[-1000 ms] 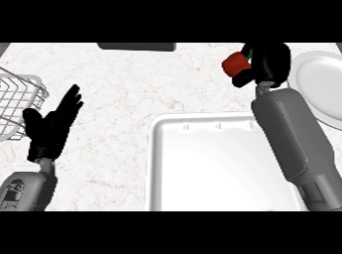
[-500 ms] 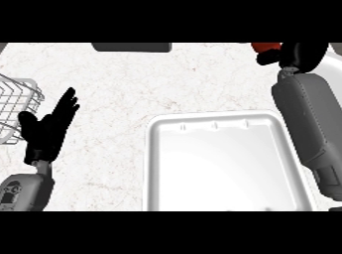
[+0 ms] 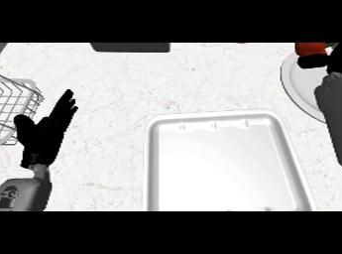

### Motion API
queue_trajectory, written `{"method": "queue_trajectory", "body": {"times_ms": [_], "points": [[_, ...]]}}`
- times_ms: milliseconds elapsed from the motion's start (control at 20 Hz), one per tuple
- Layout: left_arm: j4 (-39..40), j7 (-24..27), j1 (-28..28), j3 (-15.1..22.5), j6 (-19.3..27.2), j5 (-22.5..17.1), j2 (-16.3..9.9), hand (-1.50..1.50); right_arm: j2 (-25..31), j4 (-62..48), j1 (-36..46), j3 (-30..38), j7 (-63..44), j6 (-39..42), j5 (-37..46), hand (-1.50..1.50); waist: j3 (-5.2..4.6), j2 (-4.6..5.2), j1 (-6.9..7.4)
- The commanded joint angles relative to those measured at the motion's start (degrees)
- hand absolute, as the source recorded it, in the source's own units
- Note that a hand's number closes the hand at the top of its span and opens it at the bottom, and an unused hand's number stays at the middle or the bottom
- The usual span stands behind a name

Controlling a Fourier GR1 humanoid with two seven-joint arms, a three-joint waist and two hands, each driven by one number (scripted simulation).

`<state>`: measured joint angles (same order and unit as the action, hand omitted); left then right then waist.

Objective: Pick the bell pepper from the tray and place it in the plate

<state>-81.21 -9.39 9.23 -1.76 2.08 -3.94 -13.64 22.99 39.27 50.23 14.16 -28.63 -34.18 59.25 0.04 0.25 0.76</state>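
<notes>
The right robot hand (image 3: pixel 339 58) curls around the red bell pepper (image 3: pixel 309 48) above the plate (image 3: pixel 299 82). The tray (image 3: pixel 225 163) has nothing inside. The left robot hand (image 3: pixel 47 130) is open.

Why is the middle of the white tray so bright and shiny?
In the head view, light glares off the tray floor, washing its middle out, while its rim stays greyer; the left hand is a dark shape showing little detail.

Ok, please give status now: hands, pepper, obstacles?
Left hand open, resting by wire rack. Right hand shut on bell pepper, above plate. Tray bare. No obstacle.
</notes>
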Motion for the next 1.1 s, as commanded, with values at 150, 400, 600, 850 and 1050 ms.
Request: {"method": "queue_trajectory", "body": {"times_ms": [150,400,600,850,1050], "points": [[-1.0,-1.3,1.0,-0.4,0.1,0.5,0.1,0.00,5.6,-11.7,-2.1,4.1,8.9,-1.0,-3.6,1.50,0.04,0.19,0.39],[0.6,1.8,-1.0,-1.3,-1.8,0.0,-0.8,0.00,8.2,-15.4,-2.4,11.2,16.8,7.3,-13.7,1.50,0.11,0.32,0.54],[5.2,2.5,4.1,-1.3,-1.2,0.7,0.5,0.00,10.6,-19.9,-1.6,11.6,23.2,14.7,-15.2,-1.50,0.07,0.52,0.33],[3.0,0.4,2.9,0.2,1.4,2.8,2.3,0.00,11.7,-19.2,-1.1,12.6,31.8,9.0,-16.4,-1.50,0.08,0.36,0.61],[2.6,2.0,0.7,-1.7,-1.8,0.4,0.2,0.00,9.1,-12.9,-2.0,16.3,44.3,7.1,-22.6,-1.50,0.08,0.05,0.00]]}}
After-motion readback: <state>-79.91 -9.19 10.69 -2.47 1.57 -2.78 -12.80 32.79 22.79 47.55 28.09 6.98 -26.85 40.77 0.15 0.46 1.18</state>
